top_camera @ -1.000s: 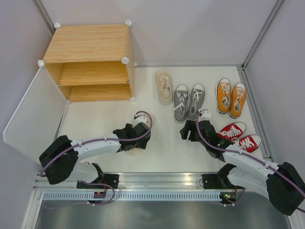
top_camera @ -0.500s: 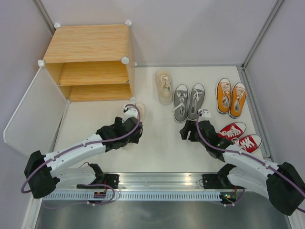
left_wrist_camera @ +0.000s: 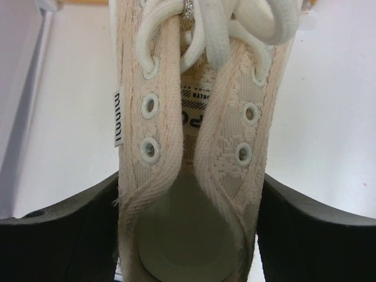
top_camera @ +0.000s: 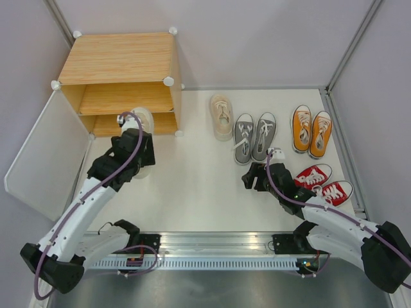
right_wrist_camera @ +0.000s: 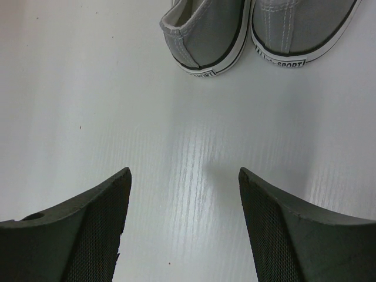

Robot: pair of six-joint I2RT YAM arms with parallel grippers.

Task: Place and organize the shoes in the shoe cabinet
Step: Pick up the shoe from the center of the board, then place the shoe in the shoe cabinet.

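**Cream shoe at the cabinet mouth**

My left claw (left_wrist_camera: 188, 238) is clamped on the heel end of one cream sneaker (left_wrist_camera: 191, 135). A black finger (left_wrist_camera: 59, 235) presses each side of the collar, and the toe points away from the wrist. From above, the shoe hangs at the front of the shoe cabinet (top_camera: 122, 64), about level with the lower compartment (top_camera: 109, 125). I cannot tell whether the toe has crossed the edge. The white door (top_camera: 45, 154) stands swung wide to the left, out of the path.

To do this well I would hold the sole level and slide the toe straight in toward one side. That leaves room for its mate (top_camera: 222, 117), which lies on the worktop (top_camera: 192, 192) right of the cabinet. I would let go only once the sole rests on the board.

My right claw (right_wrist_camera: 183, 223) is spread wide and empty, low over the worktop just short of the grey pair (right_wrist_camera: 235, 29). The orange pair (top_camera: 311, 131) and the red pair (top_camera: 324, 183) sit farther right.
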